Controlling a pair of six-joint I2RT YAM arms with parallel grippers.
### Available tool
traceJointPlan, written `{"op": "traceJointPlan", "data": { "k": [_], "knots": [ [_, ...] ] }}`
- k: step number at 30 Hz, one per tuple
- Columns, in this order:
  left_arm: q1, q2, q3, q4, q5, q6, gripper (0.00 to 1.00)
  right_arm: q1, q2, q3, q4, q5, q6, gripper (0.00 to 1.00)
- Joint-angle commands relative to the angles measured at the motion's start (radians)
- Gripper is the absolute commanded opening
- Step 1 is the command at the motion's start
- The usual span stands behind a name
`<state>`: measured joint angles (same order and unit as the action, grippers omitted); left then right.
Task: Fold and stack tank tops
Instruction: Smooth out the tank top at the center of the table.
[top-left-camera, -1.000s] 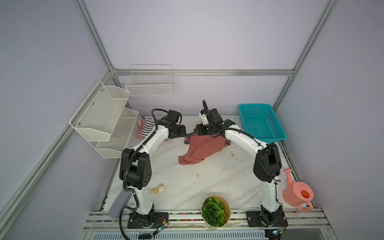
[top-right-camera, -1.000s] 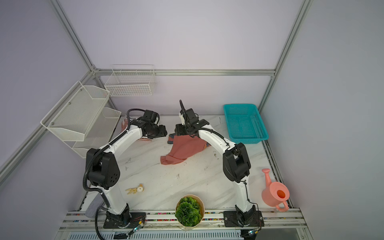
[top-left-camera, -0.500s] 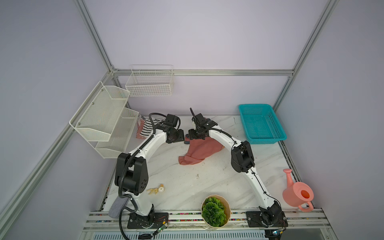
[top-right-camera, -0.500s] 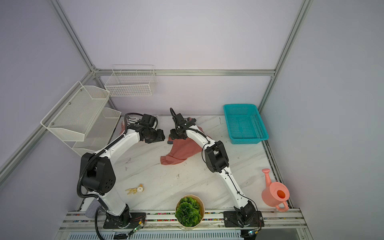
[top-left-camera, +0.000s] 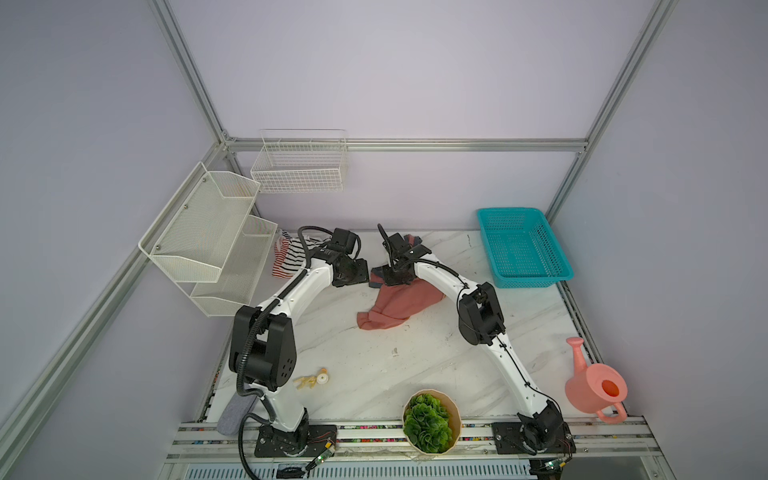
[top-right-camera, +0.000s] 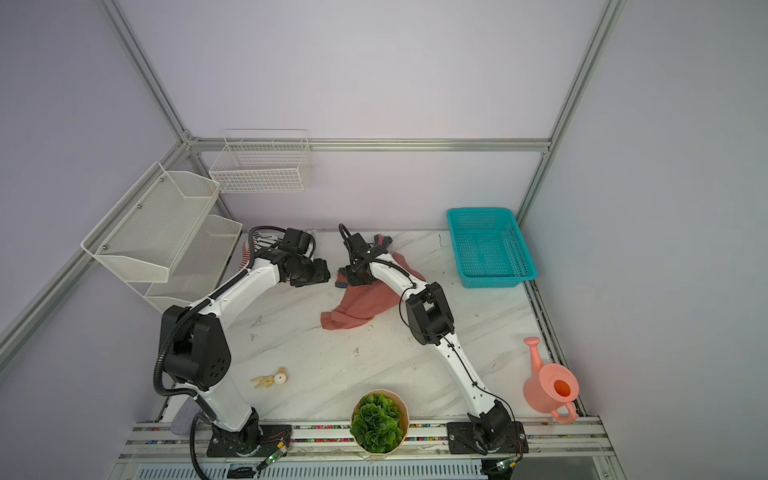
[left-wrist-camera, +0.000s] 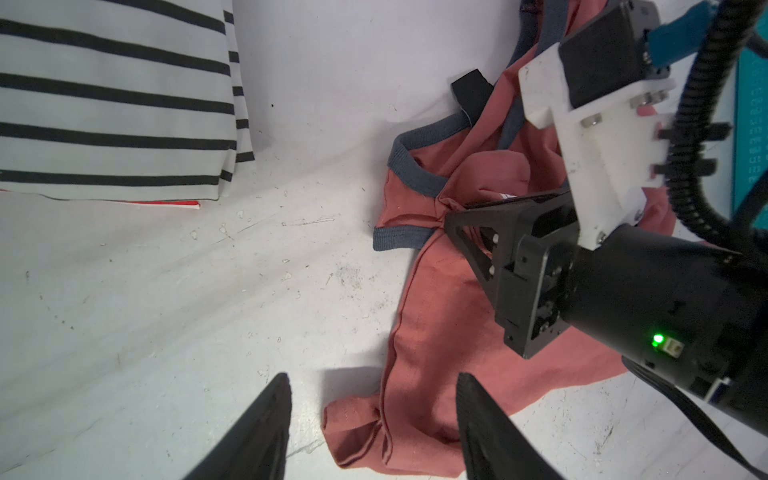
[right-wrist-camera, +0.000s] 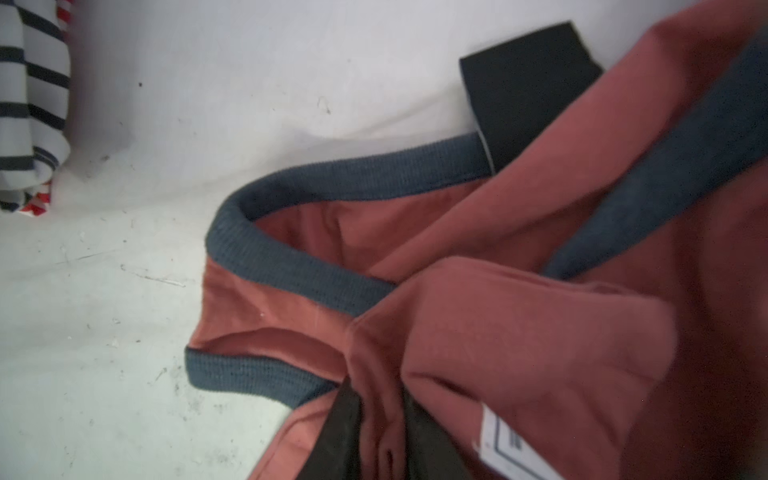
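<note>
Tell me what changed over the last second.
The right gripper moved down toward the left gripper onto the crumpled dusty-red cloth tank top, and its fingers closed on a fold. The left gripper stayed open; the folded black-and-white striped cloth top stayed put.

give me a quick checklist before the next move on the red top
1. Right fingers shut on the red top: ok, they pinch a fold beside the blue trim.
2. Left fingers open and empty: ok, apart with nothing between them.
3. Red top lying flat for folding: not ok, it is bunched up.
4. Striped stack clear of the red top: ok, bare table lies between them.
5. Which side of the red top faces up: cannot tell.
</note>
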<state>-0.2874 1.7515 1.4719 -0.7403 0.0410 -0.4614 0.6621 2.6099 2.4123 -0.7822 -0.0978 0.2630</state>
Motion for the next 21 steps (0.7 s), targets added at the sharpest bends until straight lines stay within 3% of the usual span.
{"op": "traceJointPlan", "data": {
  "k": [1,8,13,17,21],
  "knots": [
    [0.004,-0.023,-0.026,0.023,0.018,-0.008,0.63,0.005,-0.067,-0.021,-0.012,0.068,-0.008,0.16],
    [0.004,-0.021,-0.021,0.023,0.037,-0.009,0.63,0.004,-0.279,-0.183,0.103,0.105,-0.002,0.12],
    [0.001,-0.022,-0.037,0.024,0.045,-0.010,0.63,0.004,-0.460,-0.399,0.178,0.135,0.019,0.11],
    [-0.009,-0.020,-0.051,0.022,0.049,-0.010,0.63,0.004,-0.610,-0.589,0.185,0.185,0.063,0.00],
    [-0.018,-0.027,-0.069,0.020,0.046,-0.011,0.62,0.004,-0.792,-0.816,0.180,0.232,0.131,0.00]
  ]
}}
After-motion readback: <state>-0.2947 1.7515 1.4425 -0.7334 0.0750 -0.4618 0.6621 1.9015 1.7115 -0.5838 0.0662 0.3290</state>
